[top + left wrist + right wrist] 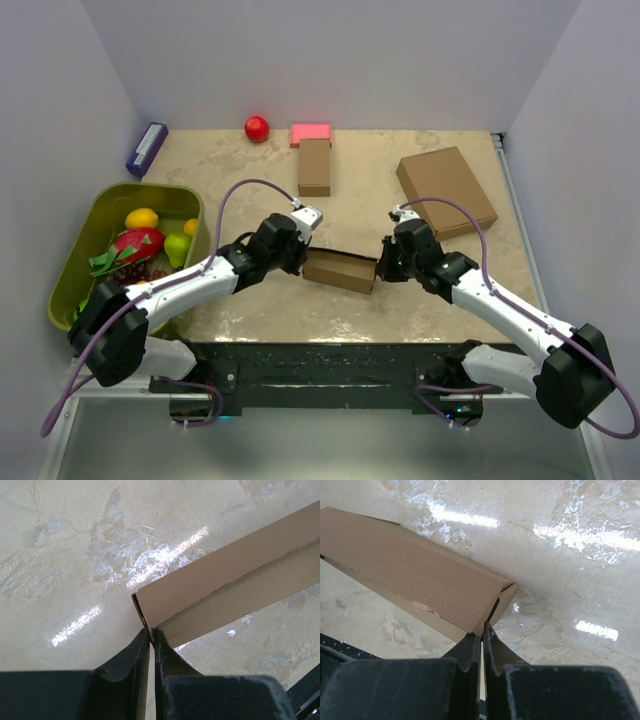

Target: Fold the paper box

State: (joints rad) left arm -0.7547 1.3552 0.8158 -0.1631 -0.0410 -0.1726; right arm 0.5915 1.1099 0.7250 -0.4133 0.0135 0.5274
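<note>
The paper box (pixel 340 270) lies in the middle of the marbled table (pixel 420 305), just beyond the arms. It is a low brown cardboard shape running left to right, its left end slightly farther away than its right. It is held between the two arms, one at each end.

The left gripper (pixel 302 254) is clenched on the box's left end. In the left wrist view its jaws are pinched almost together on the thin cardboard edge at the end corner. The right gripper (pixel 383 263) is clamped the same way on the right end. The right wrist view shows its tips squeezed tight on the lower corner, where an end flap tucks inward. Whether the box rests on the table or is lifted just off it cannot be told.

Far from the box, a narrow brown box (pixel 314 167) stands just in front of a pink block (pixel 311 132), with a red ball (pixel 257 128) to their left. A larger brown box (pixel 446 190) lies at the far right and a purple box (pixel 147 149) at the far left. A green bin (pixel 100 215) at the left edge holds a dragon fruit (pixel 138 242), a yellow fruit (pixel 142 217) and other produce
</note>
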